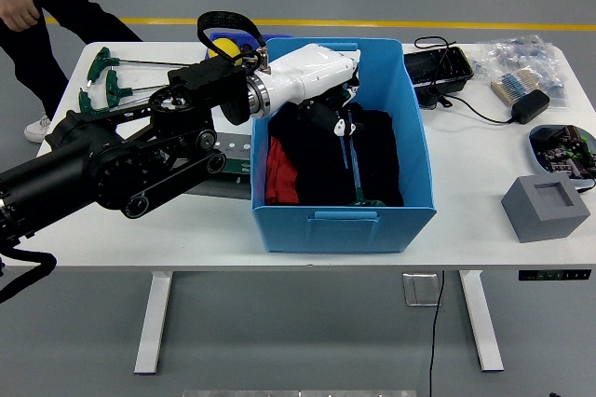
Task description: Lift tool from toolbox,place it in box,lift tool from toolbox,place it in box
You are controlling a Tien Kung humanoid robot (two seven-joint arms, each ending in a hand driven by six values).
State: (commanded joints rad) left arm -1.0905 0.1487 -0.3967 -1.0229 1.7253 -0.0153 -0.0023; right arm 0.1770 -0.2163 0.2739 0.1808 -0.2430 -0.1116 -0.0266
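While the left hand (337, 117) reaches down inside the blue box (410, 117), its fingers seem clamped on a thin blue tool (348, 147) standing over dark cloth (317, 159). Placing is underway, I judge; next comes releasing, then returning to the toolbox (228, 40) just left of the box.

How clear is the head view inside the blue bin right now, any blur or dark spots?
Head view: even lighting, no glare, sharp throughout; the dark cloth in the blue plastic bin swallows detail, so the left hand inside is hard to read against it.
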